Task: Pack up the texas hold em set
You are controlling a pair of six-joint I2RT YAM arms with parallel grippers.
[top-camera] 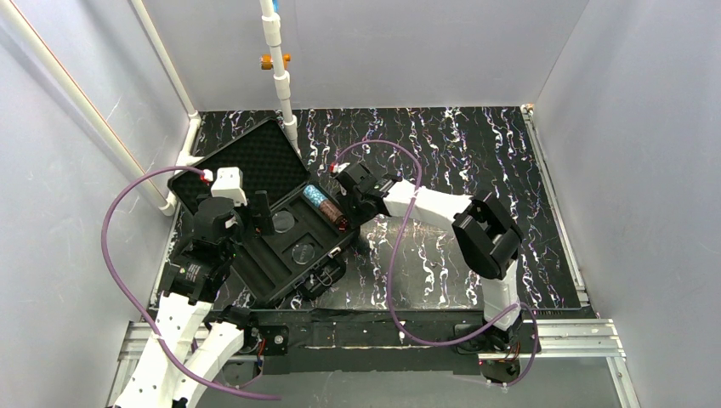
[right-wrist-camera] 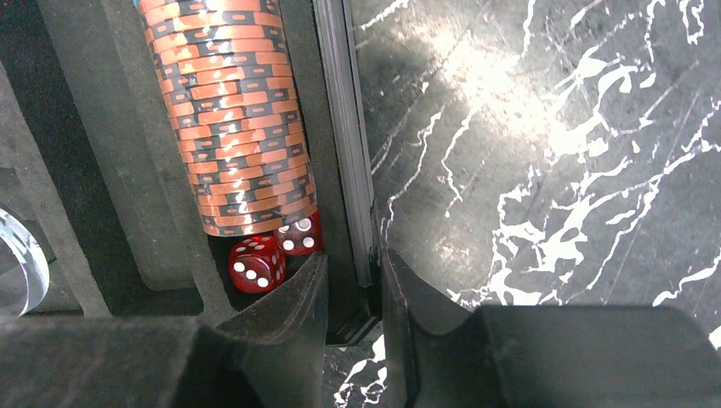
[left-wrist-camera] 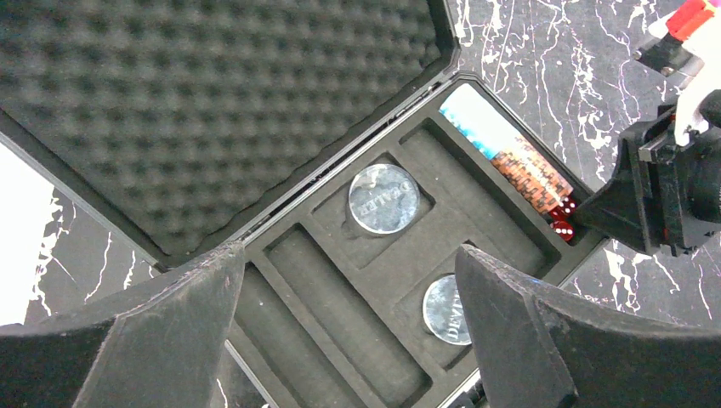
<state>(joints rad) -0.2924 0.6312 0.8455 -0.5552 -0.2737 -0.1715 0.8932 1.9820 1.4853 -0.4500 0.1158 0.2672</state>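
Note:
The black case (top-camera: 270, 270) lies open at the left of the table, its foam-lined lid (top-camera: 242, 163) folded back. A row of brown chips (right-wrist-camera: 234, 119) and blue-white chips (left-wrist-camera: 470, 117) fills the right slot, with two red dice (right-wrist-camera: 257, 263) at its near end. Two clear discs (left-wrist-camera: 383, 198) (left-wrist-camera: 446, 310) sit in rectangular recesses. My left gripper (left-wrist-camera: 347, 255) is open and empty above the tray's empty slots. My right gripper (right-wrist-camera: 353, 263) is shut on the case's right wall (right-wrist-camera: 340, 127), one finger inside by the dice, one outside.
The table is black marble-patterned (top-camera: 476, 170), enclosed by grey walls. A white pipe (top-camera: 279, 68) stands behind the lid. Purple cables (top-camera: 119, 255) loop from both wrists. The case's latches (top-camera: 321, 279) face the near edge.

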